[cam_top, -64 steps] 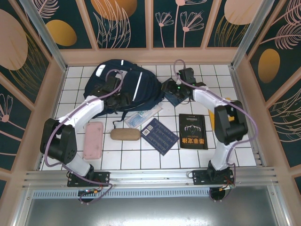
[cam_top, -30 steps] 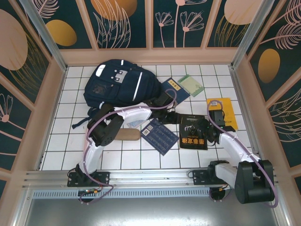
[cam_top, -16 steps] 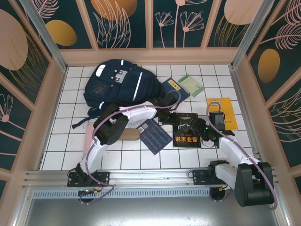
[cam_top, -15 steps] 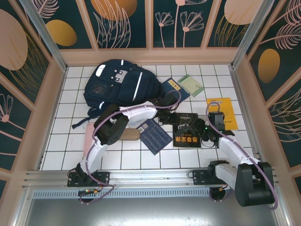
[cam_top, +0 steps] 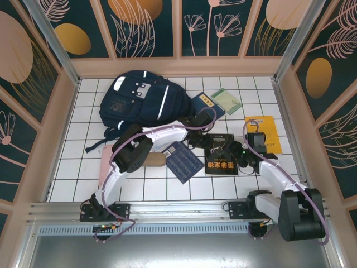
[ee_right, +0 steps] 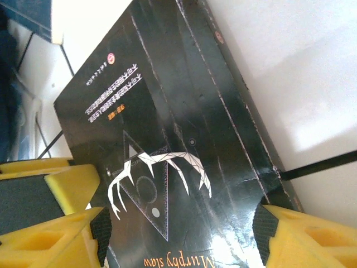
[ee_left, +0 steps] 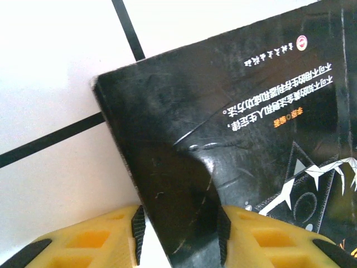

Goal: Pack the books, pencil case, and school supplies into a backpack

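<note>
Black book (cam_top: 222,158) apparently between both arms' fingers (ee_left: 95,240).

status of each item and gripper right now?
black book: on the tiles, both grippers at it
left gripper: jaws straddling the book's corner
right gripper: jaws open at the book's right side
backpack: lying flat, no opening visible
yellow book: flat, untouched
green book: flat, untouched
</note>
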Available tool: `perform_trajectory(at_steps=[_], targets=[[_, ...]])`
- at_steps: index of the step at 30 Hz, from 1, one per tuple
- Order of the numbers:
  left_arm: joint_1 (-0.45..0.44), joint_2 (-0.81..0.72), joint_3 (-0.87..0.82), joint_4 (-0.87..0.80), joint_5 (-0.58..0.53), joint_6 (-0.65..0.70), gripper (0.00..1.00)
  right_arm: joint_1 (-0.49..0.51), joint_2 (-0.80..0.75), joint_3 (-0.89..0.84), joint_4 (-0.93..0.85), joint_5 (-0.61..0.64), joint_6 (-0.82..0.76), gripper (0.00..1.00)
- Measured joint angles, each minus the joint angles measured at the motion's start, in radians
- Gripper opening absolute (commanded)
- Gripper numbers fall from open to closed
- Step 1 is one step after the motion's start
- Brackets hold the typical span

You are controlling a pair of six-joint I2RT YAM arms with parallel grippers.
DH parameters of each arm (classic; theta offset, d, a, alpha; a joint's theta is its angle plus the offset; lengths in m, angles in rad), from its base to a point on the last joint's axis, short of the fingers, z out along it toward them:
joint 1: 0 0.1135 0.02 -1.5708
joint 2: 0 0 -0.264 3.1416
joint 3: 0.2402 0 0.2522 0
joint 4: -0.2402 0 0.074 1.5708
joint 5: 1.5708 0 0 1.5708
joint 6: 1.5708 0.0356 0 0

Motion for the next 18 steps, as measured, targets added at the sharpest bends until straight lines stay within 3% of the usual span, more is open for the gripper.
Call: perform_trajectory(at_steps=[5,12,18], targets=[[0.003,-0.006,-0.011,0.011,0.006,0.002,0.38,0.0,-0.026,0.0,-0.018,0.004,-0.006,0.7],[0.004,-0.008,-0.015,0.018,0.006,0.008,0.37,0.003,-0.11,0.064,-0.158,0.121,-0.021,0.75],[0.006,-0.008,-0.018,0.021,0.011,0.011,0.37,-0.002,-0.028,0.051,-0.145,0.138,-0.029,0.74]])
